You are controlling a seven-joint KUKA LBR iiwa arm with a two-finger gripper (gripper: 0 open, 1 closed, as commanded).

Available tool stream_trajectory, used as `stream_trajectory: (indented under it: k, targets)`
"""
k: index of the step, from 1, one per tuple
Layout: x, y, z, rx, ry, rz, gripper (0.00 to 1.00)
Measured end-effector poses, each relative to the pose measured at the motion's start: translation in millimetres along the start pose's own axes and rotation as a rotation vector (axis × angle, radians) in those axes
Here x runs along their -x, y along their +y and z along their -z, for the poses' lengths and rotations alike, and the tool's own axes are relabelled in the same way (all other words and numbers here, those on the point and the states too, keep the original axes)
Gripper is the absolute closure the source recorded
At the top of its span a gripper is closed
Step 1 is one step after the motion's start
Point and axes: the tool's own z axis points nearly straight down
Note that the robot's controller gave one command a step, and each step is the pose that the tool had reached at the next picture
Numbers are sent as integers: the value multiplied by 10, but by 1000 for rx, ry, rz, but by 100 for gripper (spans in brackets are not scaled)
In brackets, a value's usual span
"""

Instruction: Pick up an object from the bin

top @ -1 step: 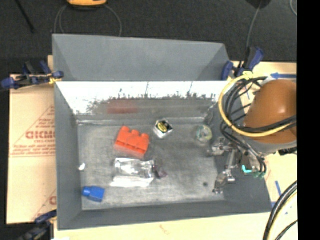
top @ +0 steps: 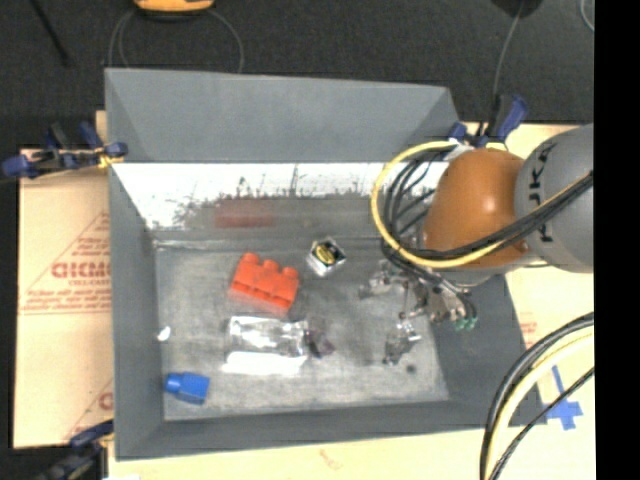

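The arm is reaching in from the right, its orange-covered wrist leaning over the bin's [top: 135, 268] right wall and pointing the gripper [top: 393, 316] down at the floor's right part. The claw is standing spread, with bare grey floor showing between its fingers. Nearest, up and to its left, a small black-and-yellow block [top: 326, 256] is lying, while an orange toy brick [top: 265, 280], a clear plastic wrapper [top: 268, 336] and a blue cap [top: 187, 386] are lying farther left.
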Motion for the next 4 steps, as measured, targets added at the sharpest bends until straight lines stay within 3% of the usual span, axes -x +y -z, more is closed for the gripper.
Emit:
stream_trajectory:
  k: [1,2,3,4]
  targets:
    - [401,348,49,-1,-3,61,0]
    - [-2,876,-443,-6,-8,241,0]
    - [17,883,-427,-5,-13,244,100]
    - [-105,851,882,-4,-6,218,100]
